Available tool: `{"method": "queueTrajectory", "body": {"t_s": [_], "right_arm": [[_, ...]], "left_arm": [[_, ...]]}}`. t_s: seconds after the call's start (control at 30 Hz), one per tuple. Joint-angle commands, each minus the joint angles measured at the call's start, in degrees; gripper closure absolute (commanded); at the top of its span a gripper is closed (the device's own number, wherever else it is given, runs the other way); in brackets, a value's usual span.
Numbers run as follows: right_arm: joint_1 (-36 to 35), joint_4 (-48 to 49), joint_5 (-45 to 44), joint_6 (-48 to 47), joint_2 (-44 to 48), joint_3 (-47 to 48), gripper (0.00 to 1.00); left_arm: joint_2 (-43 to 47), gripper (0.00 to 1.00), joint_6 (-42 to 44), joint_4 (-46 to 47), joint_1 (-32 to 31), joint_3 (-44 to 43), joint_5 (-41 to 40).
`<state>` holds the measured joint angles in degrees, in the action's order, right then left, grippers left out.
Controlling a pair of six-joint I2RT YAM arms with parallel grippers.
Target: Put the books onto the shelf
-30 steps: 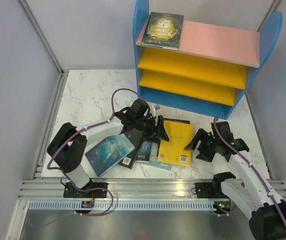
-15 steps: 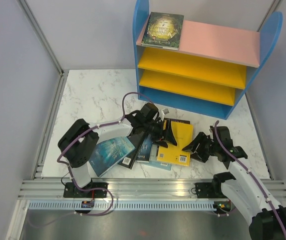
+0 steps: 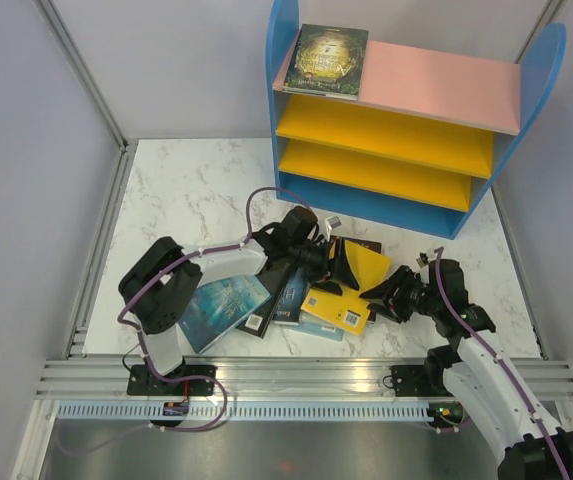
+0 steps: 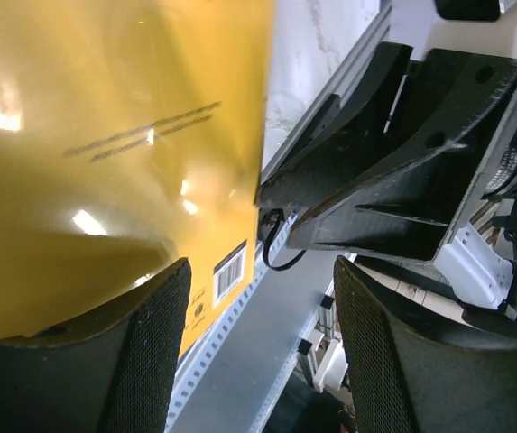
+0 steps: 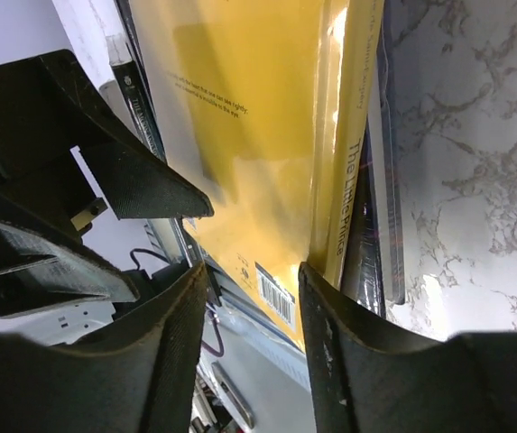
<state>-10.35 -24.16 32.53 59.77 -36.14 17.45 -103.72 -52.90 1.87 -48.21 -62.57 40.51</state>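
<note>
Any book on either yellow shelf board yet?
No: both yellow boards are bare; the only shelved book lies flat on the pink top board.

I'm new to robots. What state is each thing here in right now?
Blue-sided three-tier shelf: upright.
Ornate green-gold paperback: flat on top of the shelf.
Yellow-backed paperback: on the table pile, far end tilted up.
Teal-blue paperback: flat on the marble table.
Black paperback: flat in the table pile.
Left gripper: open, one finger against the yellow-backed paperback.
Right gripper: open, at the yellow-backed paperback's right edge.
</note>
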Motion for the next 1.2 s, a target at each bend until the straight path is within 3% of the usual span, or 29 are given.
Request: {"method": "queueTrajectory", "body": {"t_s": [0.0,0.07,0.13,0.17,0.27,0.63,1.0,1.17], "right_arm": [[-0.1,-1.5,-1.1,-1.1,0.3,1.8,0.47],[0.0,-4.5,-3.5,-3.1,0.1,4.8,0.36],[-0.1,-9.6,-7.9,-6.1,-0.7,8.1,0.3],[-0.1,-10.9,-9.0,-6.9,-2.2,9.0,0.22],[-0.1,-12.9,-11.3,-9.6,-6.3,10.5,0.14],[0.0,-10.9,-14.2,-12.4,-14.9,12.7,0.13],[-0.1,-5.3,-11.5,-10.4,-13.9,10.6,0.13],[0.0,-2.5,-8.6,-8.8,-11.6,9.4,0.2]], "left_arm": [[5.8,0.31,4.5,-8.2,2.3,-2.4,-3.4],[7.3,0.31,9.4,-14.9,3.5,-4.7,-6.7],[7.9,0.31,12.3,-17.7,5.4,-5.3,-8.2],[8.0,0.31,13.0,-18.9,5.9,-5.3,-9.6],[7.9,0.31,15.5,-22.1,6.7,-5.2,-12.5],[1.8,0.32,17.2,-22.5,4.8,-6.6,-12.1],[-3.9,0.33,14.3,-21.5,-3.0,-14.0,-9.1],[-4.2,0.33,13.7,-21.2,-3.0,-14.7,-9.0]]}}
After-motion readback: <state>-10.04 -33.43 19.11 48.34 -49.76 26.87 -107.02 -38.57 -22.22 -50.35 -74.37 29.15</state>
